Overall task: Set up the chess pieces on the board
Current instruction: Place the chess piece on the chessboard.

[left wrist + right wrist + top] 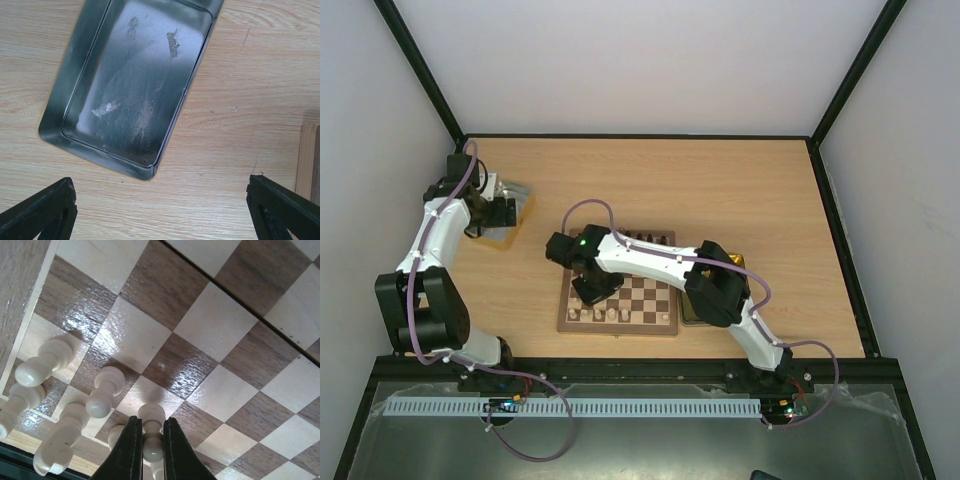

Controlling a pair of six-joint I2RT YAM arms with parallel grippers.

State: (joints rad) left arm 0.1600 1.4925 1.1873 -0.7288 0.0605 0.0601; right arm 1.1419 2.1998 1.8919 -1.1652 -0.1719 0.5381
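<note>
The right gripper (150, 440) is clamped on a cream piece (151, 416) at the board's (650, 296) near-left corner; other cream pieces (610, 314) stand nearby; dark pieces (642, 237) line the far edge; much seems left; the left gripper (162, 202) hangs released over the tray (130, 90).

Empty silver metal tray (135, 90) on wooden table (240, 150); gold tray (738, 263) rightward.

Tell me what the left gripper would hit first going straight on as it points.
Likely bare table, just short of the tray and its near corner; nothing lies between the open jaws of the left gripper. Depth unclear.
</note>
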